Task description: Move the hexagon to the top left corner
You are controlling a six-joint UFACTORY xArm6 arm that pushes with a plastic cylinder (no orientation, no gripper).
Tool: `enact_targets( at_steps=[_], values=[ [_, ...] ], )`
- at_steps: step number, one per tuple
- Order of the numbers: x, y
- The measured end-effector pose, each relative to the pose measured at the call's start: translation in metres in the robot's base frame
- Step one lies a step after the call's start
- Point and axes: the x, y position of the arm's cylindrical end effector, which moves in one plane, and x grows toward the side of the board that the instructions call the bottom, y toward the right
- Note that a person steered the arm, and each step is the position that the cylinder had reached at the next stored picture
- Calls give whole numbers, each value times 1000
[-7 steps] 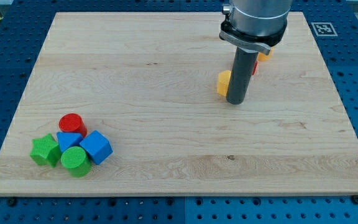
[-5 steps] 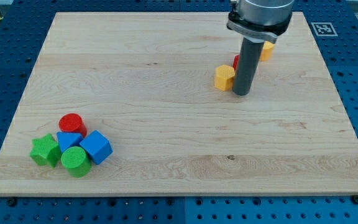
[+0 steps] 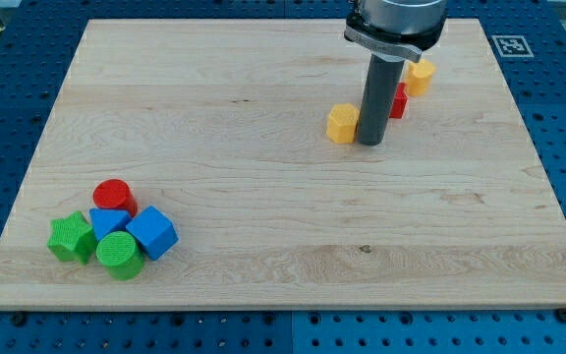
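Note:
A yellow hexagon block (image 3: pixel 342 124) lies on the wooden board (image 3: pixel 263 197), right of centre in the upper half. My tip (image 3: pixel 370 143) rests on the board right against the hexagon's right side. A red block (image 3: pixel 398 100) sits just behind the rod, mostly hidden. A second yellow block (image 3: pixel 420 77) lies further toward the view's top right.
A cluster sits near the board's bottom left: a red cylinder (image 3: pixel 114 195), a green star-like block (image 3: pixel 71 238), a green cylinder (image 3: pixel 119 254), a blue cube (image 3: pixel 152 233) and another blue block (image 3: pixel 109 222). A marker tag (image 3: pixel 511 45) is at the top right.
My tip has gone round to the hexagon's right side and moved left against it. The yellow hexagon has slid a little to the left.

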Motion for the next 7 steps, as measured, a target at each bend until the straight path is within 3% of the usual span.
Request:
enact_targets(
  at_steps=[2, 5, 7],
  values=[
    [-4, -31],
    [-59, -67],
    [-88, -122]
  ],
)
